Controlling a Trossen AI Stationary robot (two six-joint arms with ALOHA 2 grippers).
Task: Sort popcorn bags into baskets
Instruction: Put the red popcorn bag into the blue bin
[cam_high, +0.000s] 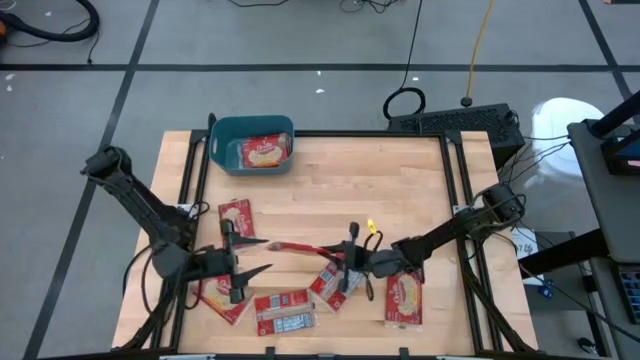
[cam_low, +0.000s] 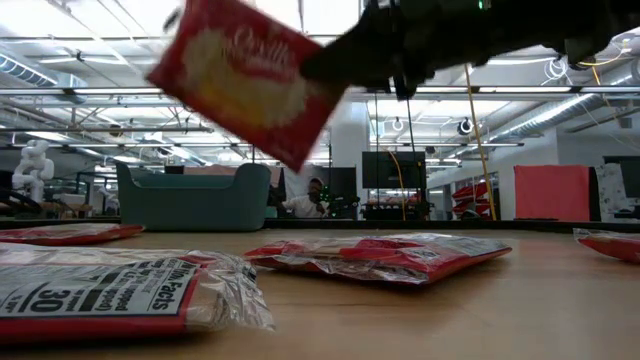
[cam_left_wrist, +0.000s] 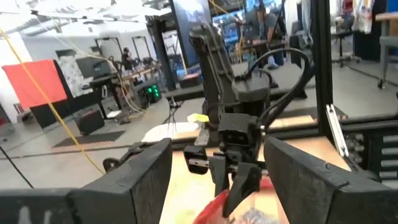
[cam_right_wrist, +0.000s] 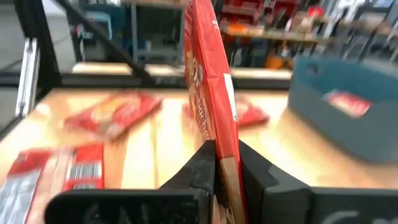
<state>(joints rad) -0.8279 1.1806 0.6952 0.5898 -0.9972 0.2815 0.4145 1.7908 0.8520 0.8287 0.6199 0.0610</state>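
My right gripper (cam_high: 348, 258) is shut on one red popcorn bag (cam_high: 305, 248) and holds it in the air over the table's near middle. In the low view, this bag (cam_low: 250, 75) shows its yellow-cream picture. My left gripper (cam_high: 262, 256) is open and faces the right one; the bag's free end reaches toward its fingers, and I cannot tell whether they touch. The teal basket (cam_high: 250, 145) stands at the far left with one bag (cam_high: 265, 152) lying in it. Several more bags lie flat on the table's near part (cam_high: 236, 215) (cam_high: 285, 312) (cam_high: 405, 298). My right gripper pinches the bag's short end (cam_right_wrist: 225, 149) between its two fingers (cam_right_wrist: 199, 168), coming level from the table's right side. The bag is lifted clear and stands on edge, reaching away from the fingers toward the left gripper (cam_left_wrist: 221, 168).
Loose bags lie under and around both grippers (cam_high: 225, 295) (cam_high: 330, 285) (cam_low: 380, 255). A black frame rail (cam_high: 455, 180) runs along the table's right side, another along the left. A large black case sits beyond the far edge. The wood between basket and left gripper has a red bag on it.
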